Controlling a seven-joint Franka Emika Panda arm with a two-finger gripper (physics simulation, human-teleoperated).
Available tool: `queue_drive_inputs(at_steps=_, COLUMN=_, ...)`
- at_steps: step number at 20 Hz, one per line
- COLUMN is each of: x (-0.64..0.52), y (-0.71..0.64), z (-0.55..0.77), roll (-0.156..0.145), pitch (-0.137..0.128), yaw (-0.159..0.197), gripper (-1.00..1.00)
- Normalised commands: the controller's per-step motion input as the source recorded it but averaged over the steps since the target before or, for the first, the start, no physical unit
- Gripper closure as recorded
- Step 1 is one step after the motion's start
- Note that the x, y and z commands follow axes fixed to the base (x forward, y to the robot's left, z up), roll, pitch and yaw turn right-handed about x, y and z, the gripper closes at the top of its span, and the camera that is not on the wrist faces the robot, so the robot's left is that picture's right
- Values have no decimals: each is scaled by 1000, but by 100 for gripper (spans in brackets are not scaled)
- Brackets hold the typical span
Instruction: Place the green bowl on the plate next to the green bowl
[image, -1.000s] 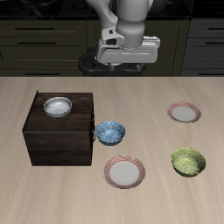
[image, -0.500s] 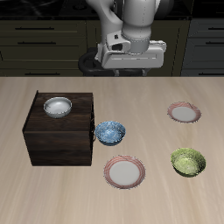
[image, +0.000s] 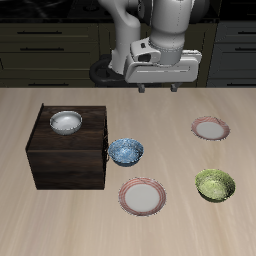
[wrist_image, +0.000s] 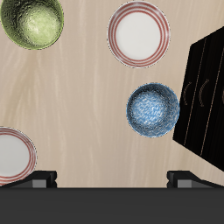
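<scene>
Green bowl (image: 215, 185) sits upright on the surface (image: 60, 220) near its front edge, with nothing in it. One plate (image: 142, 196) lies beside it along that same front strip, apart from it; the twin plate (image: 210, 129) lies farther back, also apart from the bowl. A blue bowl (image: 126, 152) rests just beside a dark wooden box (image: 66, 150), and a white bowl (image: 66, 122) sits on top of that box. The claw (image: 160, 88) hangs high over the back of the surface, well away from the green bowl, holding nothing. In the wrist view its two fingertips (wrist_image: 38, 179) stand far apart, so it is wide open; the green bowl (wrist_image: 31, 21), both plates and the blue bowl (wrist_image: 153, 109) show below it.
</scene>
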Motion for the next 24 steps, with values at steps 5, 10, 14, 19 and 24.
queue_drive_inputs(at_steps=5, x=214, y=205, z=54, roll=-6, pitch=-2, yaw=12, gripper=-100)
queue_drive_inputs(at_steps=10, x=290, y=174, z=73, roll=0, pitch=-9, yaw=-11, gripper=-100)
queue_drive_inputs(at_steps=14, x=415, y=143, z=17, roll=-52, pitch=9, yaw=-9, gripper=-100)
queue_drive_inputs(at_steps=19, x=378, y=179, z=-26, roll=-18, pitch=17, yaw=-38, gripper=-100)
queue_drive_inputs(at_steps=24, x=431, y=109, z=-52, roll=-43, pitch=30, yaw=-8, gripper=-100)
